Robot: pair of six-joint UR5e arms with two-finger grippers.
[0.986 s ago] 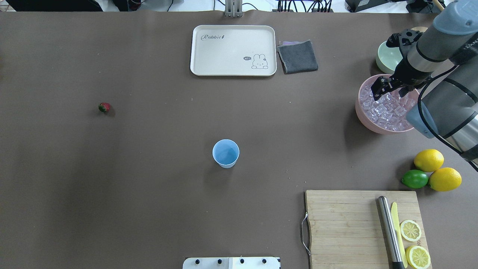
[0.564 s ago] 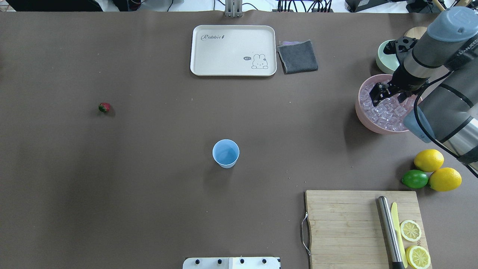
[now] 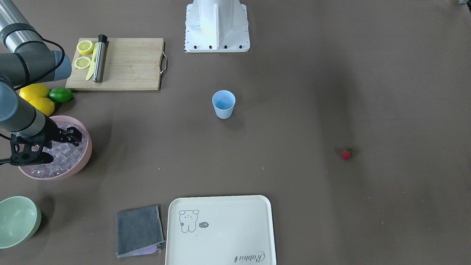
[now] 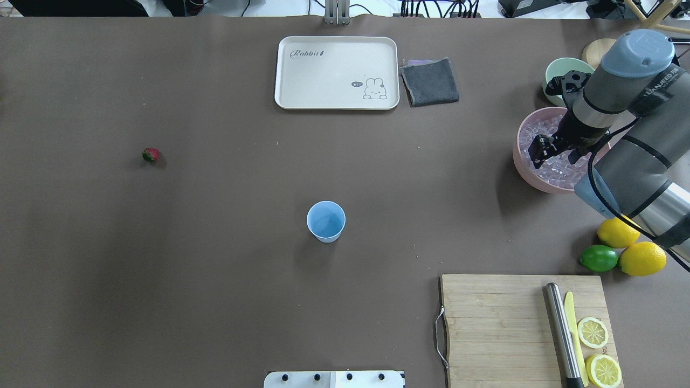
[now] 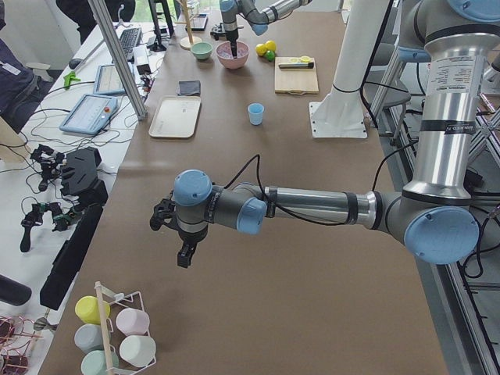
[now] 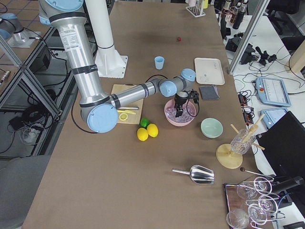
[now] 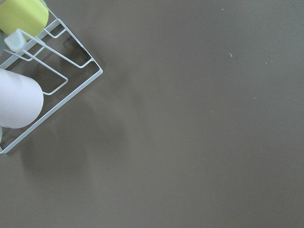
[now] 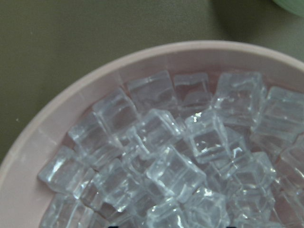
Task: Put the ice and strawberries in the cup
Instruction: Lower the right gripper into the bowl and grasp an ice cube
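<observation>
Ice lies heaped in the pink bowl at the table's right, the right gripper hangs low over it with jaws apart and empty, so next it probably must lower and close on one cube for the cup.

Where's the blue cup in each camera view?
Front-facing: cup just above centre.
Overhead: cup just below centre.
Left side: cup near top, middle.
Right side: cup near top, middle.
Left wrist: absent.
Right wrist: absent.
Landmark: cream tray, beyond the cup from the robot.
</observation>
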